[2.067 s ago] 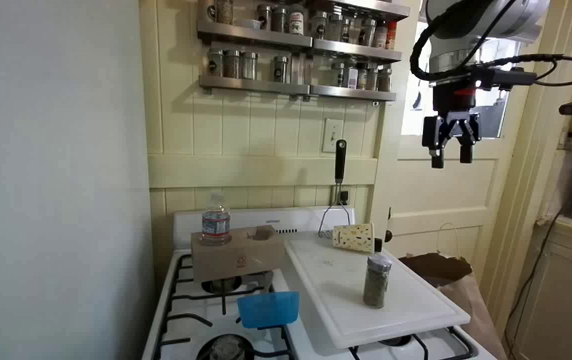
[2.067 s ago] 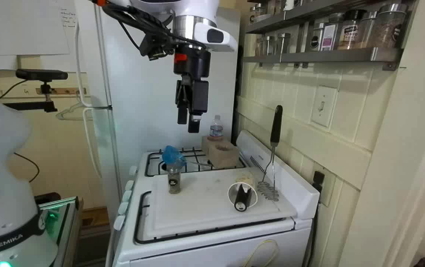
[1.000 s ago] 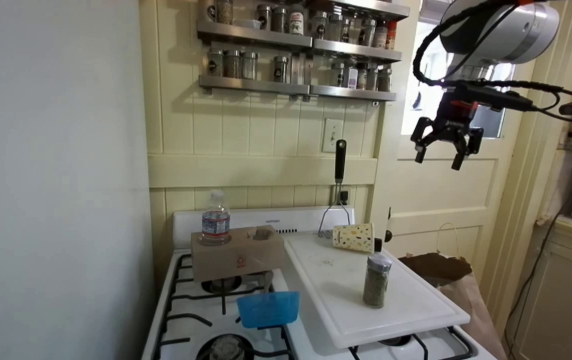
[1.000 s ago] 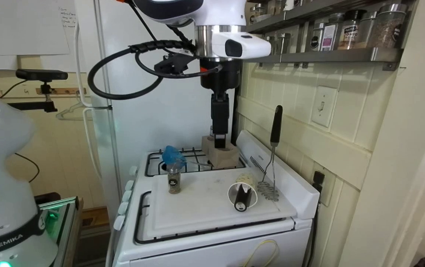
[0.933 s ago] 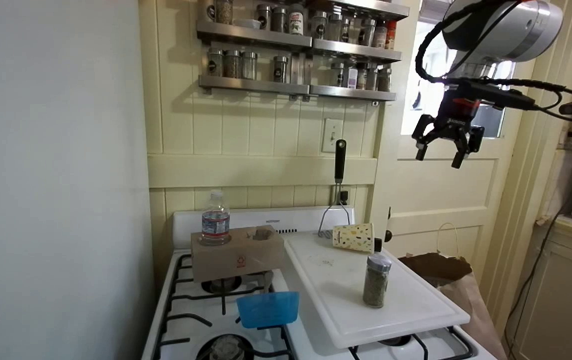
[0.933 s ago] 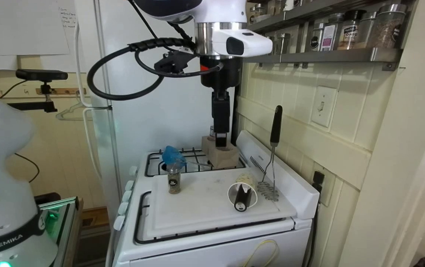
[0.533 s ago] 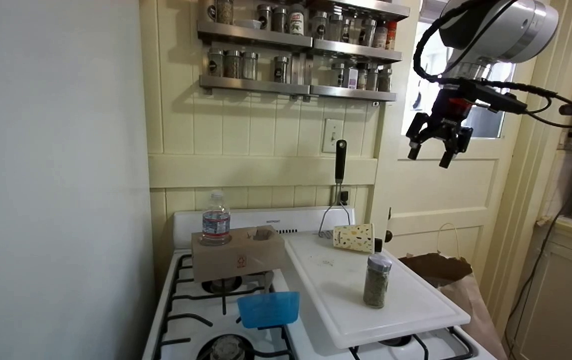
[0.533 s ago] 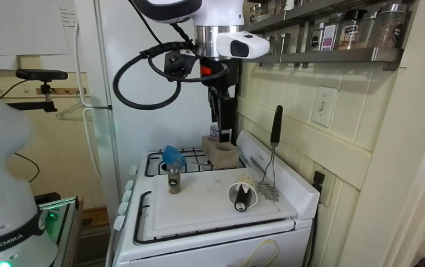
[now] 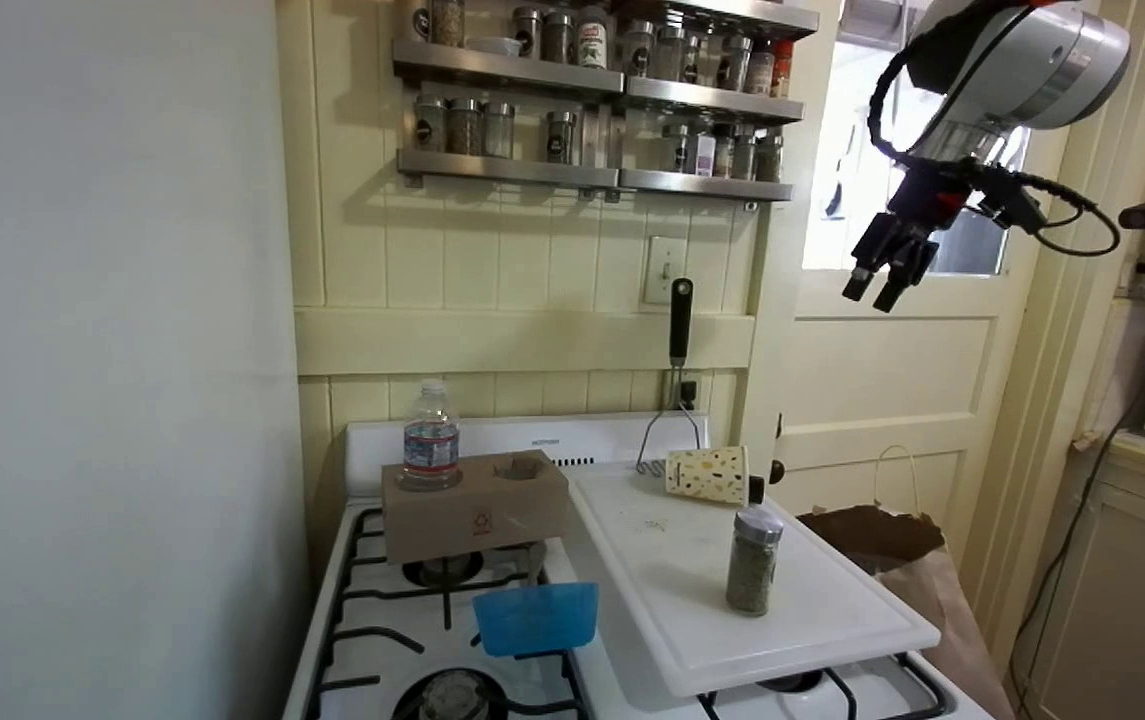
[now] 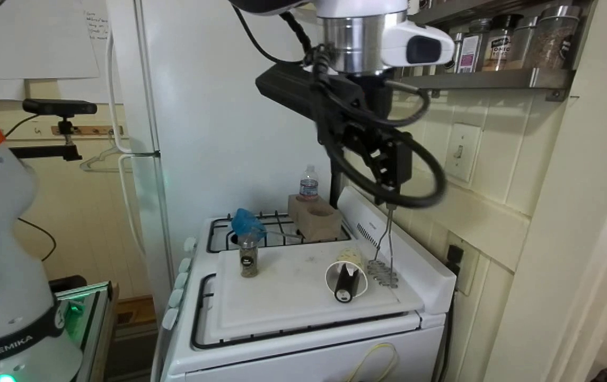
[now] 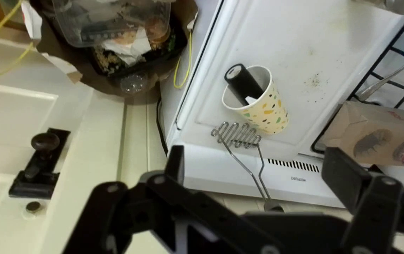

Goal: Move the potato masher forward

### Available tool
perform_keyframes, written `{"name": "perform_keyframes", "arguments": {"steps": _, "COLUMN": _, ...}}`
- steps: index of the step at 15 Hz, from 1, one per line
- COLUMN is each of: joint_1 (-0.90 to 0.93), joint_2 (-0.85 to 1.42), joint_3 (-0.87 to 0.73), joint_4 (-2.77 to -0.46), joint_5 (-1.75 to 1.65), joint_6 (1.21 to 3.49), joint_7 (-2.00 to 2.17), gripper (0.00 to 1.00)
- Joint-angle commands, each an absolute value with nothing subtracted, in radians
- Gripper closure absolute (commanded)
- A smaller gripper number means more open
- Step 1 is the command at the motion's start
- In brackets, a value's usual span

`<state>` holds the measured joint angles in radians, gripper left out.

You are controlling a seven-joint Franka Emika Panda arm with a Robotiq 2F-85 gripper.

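The potato masher has a black handle [image 9: 681, 325] and a zigzag wire head [image 10: 383, 273]. It stands upright at the back of the white cutting board [image 9: 692, 600], close to the stove's back panel. In the wrist view its wire part [image 11: 237, 135] shows between the spread fingers; most of its handle is hidden by the gripper. My gripper [image 9: 872, 293] is tilted in the air, at about handle height in that exterior view and apart from it. In the wrist view the gripper [image 11: 258, 167] is open and empty. Another exterior view has the handle covered by the arm and cable.
A patterned cup [image 11: 267, 111] with a black object inside lies beside the masher head. A spice jar [image 9: 754, 562] stands on the board. A cardboard box [image 9: 477, 505] with a bottle [image 9: 431, 440], a blue spatula [image 9: 537, 618], spice shelves [image 10: 494, 79] and a paper bag [image 9: 877, 540] are nearby.
My gripper has tilted and its wrist has turned. In an exterior view it has moved right, in front of the masher's handle. The masher and the other objects have not moved.
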<state>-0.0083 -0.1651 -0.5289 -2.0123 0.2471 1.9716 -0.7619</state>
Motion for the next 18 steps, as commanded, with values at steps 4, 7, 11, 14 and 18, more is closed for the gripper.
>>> {"name": "perform_keyframes", "arguments": {"steps": 4, "joint_1": -0.118, "joint_2": -0.078, "joint_3": -0.450, "joint_4": -1.958, "joint_5": 0.340, "joint_6": 1.959, "joint_7": -0.861, "gripper": 0.00}}
{"name": "perform_keyframes", "arguments": {"steps": 7, "joint_1": -0.125, "joint_2": -0.092, "joint_3": -0.437, "joint_4": -1.959, "joint_5": 0.340, "joint_6": 1.959, "joint_7": -0.856, "gripper": 0.00}}
{"name": "perform_keyframes", "arguments": {"steps": 11, "joint_1": -0.145, "joint_2": -0.191, "joint_3": -0.390, "joint_4": -2.103, "joint_5": 0.456, "joint_6": 2.099, "joint_7": -1.059, "gripper": 0.00}}
{"name": "perform_keyframes", "arguments": {"steps": 14, "joint_1": -0.133, "joint_2": -0.201, "joint_3": -0.385, "joint_4": -2.154, "joint_5": 0.611, "joint_6": 2.148, "joint_7": -1.222, "gripper": 0.00}}
{"name": "perform_keyframes", "arguments": {"steps": 18, "joint_1": -0.148, "joint_2": -0.049, "joint_3": -0.424, "joint_4": -2.072, "joint_5": 0.844, "joint_6": 1.990, "joint_7": -1.517, "gripper": 0.00}}
